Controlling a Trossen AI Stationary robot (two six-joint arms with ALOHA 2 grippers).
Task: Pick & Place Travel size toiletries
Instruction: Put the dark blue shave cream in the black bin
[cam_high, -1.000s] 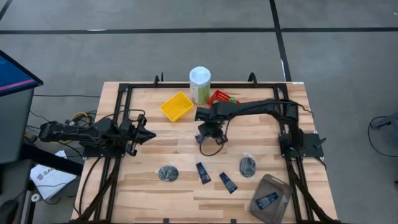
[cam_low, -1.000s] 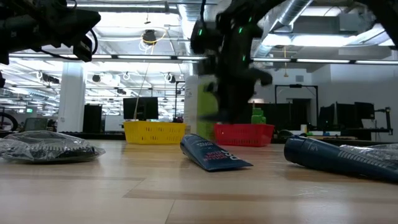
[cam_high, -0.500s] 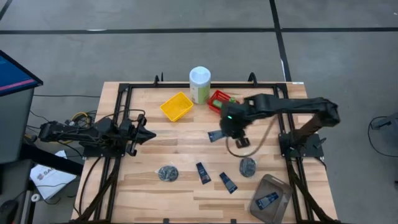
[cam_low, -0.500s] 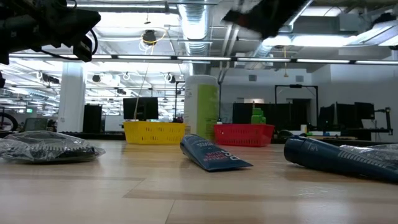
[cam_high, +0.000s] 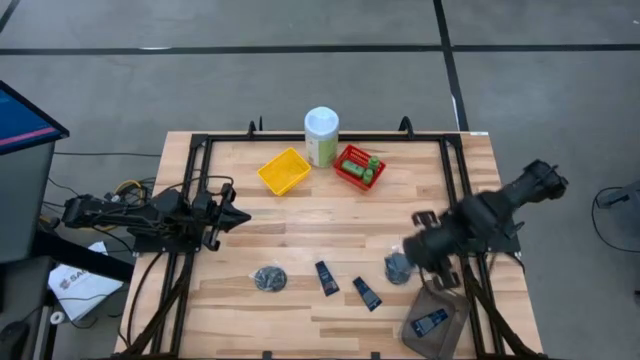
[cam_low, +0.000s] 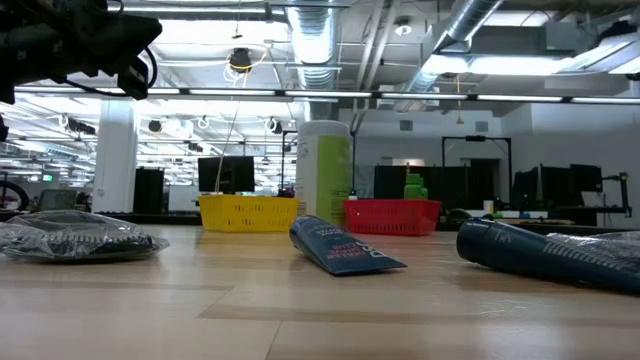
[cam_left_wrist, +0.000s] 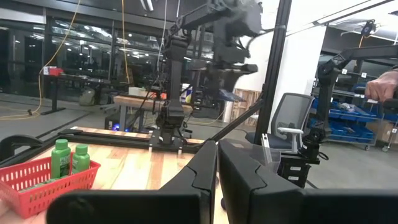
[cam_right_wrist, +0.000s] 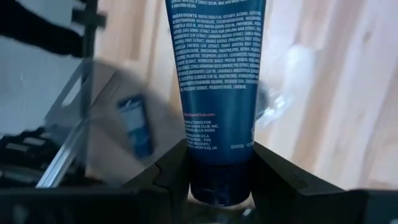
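My right gripper is shut on a dark navy tube and hovers near the table's right near corner. It is above a clear-wrapped round bundle and beside the grey container, which holds another navy tube. Two more tubes and a second bundle lie flat on the wood. Green bottles stand in the red basket. My left gripper waits, shut, at the table's left side. My right gripper pinches the navy tube between its two fingers at the tube's end nearest the wrist. The tube runs straight on from the fingers. It is lifted clear, over the table and the grey container's edge.
A yellow basket, a tall pale green canister with white lid and the red basket stand along the far side. A black frame borders the table. Bare wood lies in the middle.
My right arm has swung from the table's middle, near the red basket, toward the right near corner, carrying the navy tube with it and rising out of the low view. It now hangs over the bundle and the grey container.
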